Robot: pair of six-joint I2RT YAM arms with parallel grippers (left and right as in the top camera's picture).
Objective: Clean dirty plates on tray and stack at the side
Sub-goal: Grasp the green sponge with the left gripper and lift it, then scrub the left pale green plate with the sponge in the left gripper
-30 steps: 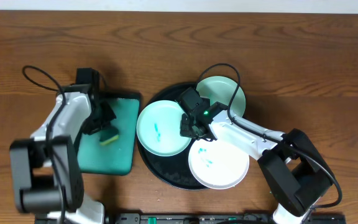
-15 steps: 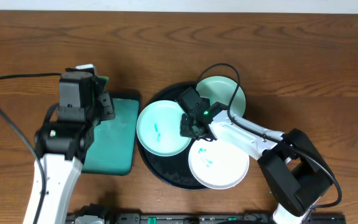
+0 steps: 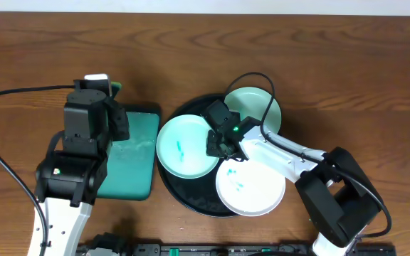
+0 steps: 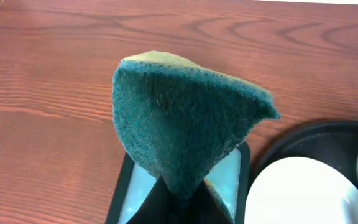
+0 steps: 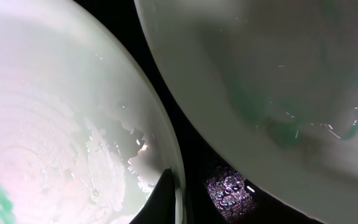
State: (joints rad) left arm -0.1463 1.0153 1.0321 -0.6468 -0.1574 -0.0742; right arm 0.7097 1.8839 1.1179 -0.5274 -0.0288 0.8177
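Observation:
Three plates lie on the round black tray [image 3: 191, 200]: a mint one [image 3: 185, 146] with a teal smear at the left, a mint one [image 3: 256, 107] at the back right, and a white one [image 3: 251, 186] with a teal smear at the front. My right gripper [image 3: 219, 142] is shut on the left mint plate's rim [image 5: 178, 180], with one dark finger [image 5: 162, 198] on the plate's inside. My left gripper [image 4: 179, 198] is shut on a green sponge [image 4: 179, 118], held up in the air over the teal tray [image 4: 135, 194].
The rectangular teal tray [image 3: 135, 160] lies left of the black tray, wet and partly hidden under my left arm [image 3: 87, 131]. Bare wooden table [image 3: 347, 57] stretches behind and to the right. Cables loop over both arms.
My left arm has lifted the sponge off the teal tray and risen toward the overhead camera. The right gripper and the plates have not moved.

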